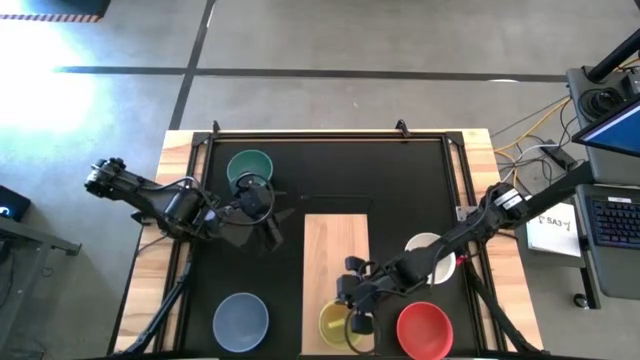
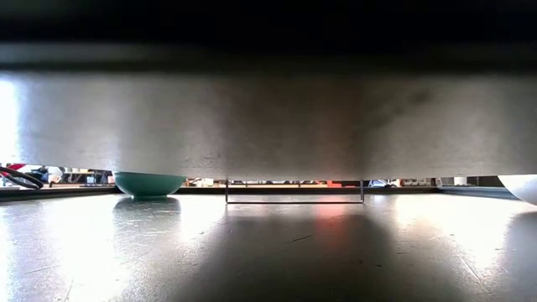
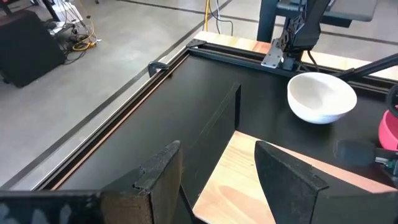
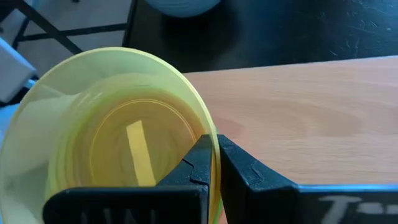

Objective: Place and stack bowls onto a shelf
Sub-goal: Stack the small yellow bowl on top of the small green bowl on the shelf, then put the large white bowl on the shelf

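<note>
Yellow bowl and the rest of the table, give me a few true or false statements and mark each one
1. The right gripper is shut on the yellow bowl by its rim. True.
2. The yellow bowl is over the shelf. True.
3. The left gripper holds the teal bowl. False: it is open and empty.
4. The white bowl sits on the shelf. False: it sits on the black table.
5. The red bowl is stacked in the grey-blue bowl. False: they sit apart.

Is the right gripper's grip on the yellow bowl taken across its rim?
Yes: in the right wrist view the right gripper has its fingers pinched shut on the rim of the yellow bowl, one finger inside, one outside.
</note>
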